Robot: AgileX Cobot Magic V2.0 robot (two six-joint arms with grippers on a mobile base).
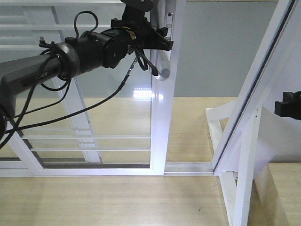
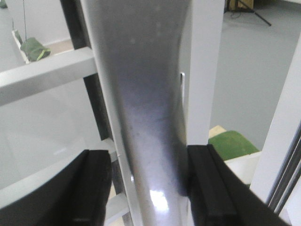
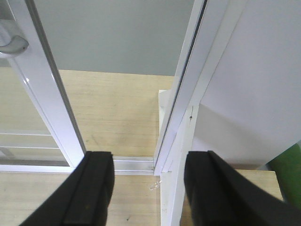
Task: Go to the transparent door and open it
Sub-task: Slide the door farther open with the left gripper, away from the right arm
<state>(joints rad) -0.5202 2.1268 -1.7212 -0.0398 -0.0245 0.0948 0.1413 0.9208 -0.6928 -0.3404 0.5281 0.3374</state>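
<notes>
Presently the left tool (image 1: 159, 43) is open astride the curved pull handle (image 2: 141, 94) on the right edge of the transparent door (image 1: 117, 117), only its right black pad touching the silver bar, while the right tool (image 3: 149, 188) hangs wide open and empty near the white outer frame (image 1: 256, 89). The door stands upright in its floor track (image 1: 188, 165) with a gap between it and that frame, so the pull should probably run straight along the track, away from the frame, grip kept square lest the smooth bar slip.
</notes>
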